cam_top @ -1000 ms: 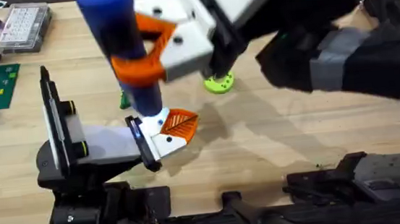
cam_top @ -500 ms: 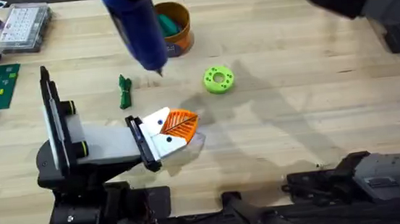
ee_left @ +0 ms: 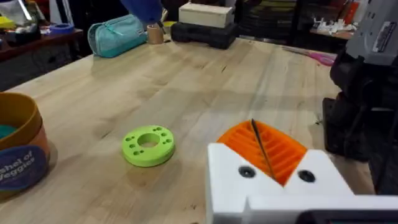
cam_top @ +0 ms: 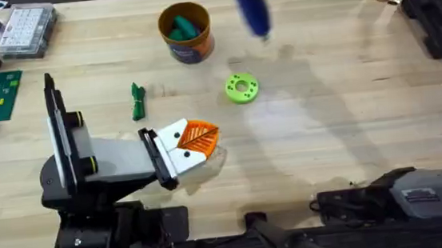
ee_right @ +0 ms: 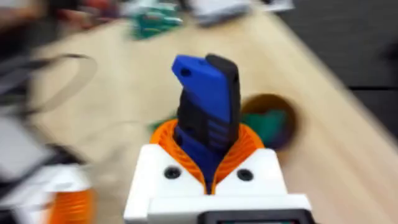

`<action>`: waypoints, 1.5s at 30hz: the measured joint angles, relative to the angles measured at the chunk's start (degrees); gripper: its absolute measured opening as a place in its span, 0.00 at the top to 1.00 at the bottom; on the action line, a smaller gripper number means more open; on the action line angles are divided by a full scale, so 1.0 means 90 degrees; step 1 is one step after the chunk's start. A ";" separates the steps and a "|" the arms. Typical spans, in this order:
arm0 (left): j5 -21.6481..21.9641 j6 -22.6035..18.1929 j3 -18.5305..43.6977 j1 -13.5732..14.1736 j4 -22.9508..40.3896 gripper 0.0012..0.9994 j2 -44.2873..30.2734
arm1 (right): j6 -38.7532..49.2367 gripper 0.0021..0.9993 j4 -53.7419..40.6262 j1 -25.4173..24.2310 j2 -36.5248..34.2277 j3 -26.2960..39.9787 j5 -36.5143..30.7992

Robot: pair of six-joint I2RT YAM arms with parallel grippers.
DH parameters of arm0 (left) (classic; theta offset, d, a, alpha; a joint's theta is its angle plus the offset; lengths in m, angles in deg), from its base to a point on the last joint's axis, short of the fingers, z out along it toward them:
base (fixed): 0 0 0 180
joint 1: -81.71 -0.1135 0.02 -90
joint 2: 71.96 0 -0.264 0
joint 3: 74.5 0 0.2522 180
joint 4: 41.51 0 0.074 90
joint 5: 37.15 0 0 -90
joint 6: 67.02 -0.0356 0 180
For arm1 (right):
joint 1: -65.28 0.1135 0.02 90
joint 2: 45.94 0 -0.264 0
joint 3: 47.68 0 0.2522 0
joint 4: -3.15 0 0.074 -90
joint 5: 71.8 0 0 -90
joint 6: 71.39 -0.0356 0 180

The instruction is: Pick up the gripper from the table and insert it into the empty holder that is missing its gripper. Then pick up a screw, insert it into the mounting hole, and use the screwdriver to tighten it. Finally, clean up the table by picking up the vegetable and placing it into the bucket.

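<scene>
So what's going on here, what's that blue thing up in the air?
That is the screwdriver, clamped between the right gripper's orange pads and carried above the far side of the table. The left gripper rests low over the wood with its pads closed together, holding nothing. The small dark green vegetable lies on the table, not in the yellow bucket, so the tidying is not done. A lime-green ring sits nearby.

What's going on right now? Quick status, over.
Right gripper clamps the screwdriver. Left gripper shut, empty. Vegetable on table, bucket unobstructed.
</scene>
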 joint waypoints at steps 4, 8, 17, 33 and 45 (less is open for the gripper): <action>0.0000 0.0000 0.0000 0.0000 -0.0002 0.98 0.0000 | 0.1233 0.98 -0.0721 -0.0181 -0.0025 0.0071 -0.1794; 0.0017 0.0000 0.0000 0.0000 -0.0005 0.98 0.0000 | 0.2259 0.98 -0.1538 -0.0212 -0.0339 0.0109 -0.3144; 0.0216 0.0000 0.0000 0.0000 -0.0039 0.98 0.0000 | 0.3982 0.98 -0.1320 -0.0653 -0.1917 -0.0690 -0.4467; 0.0360 0.0000 0.0000 0.0000 -0.0063 0.98 -0.0002 | 0.4915 0.75 -0.0333 -0.1065 -0.1930 -0.2362 -0.4511; 0.0378 -0.0005 0.0000 0.0000 -0.0066 0.05 0.0000 | 0.4692 0.00 -0.0301 -0.1065 -0.1778 -0.2323 -0.4557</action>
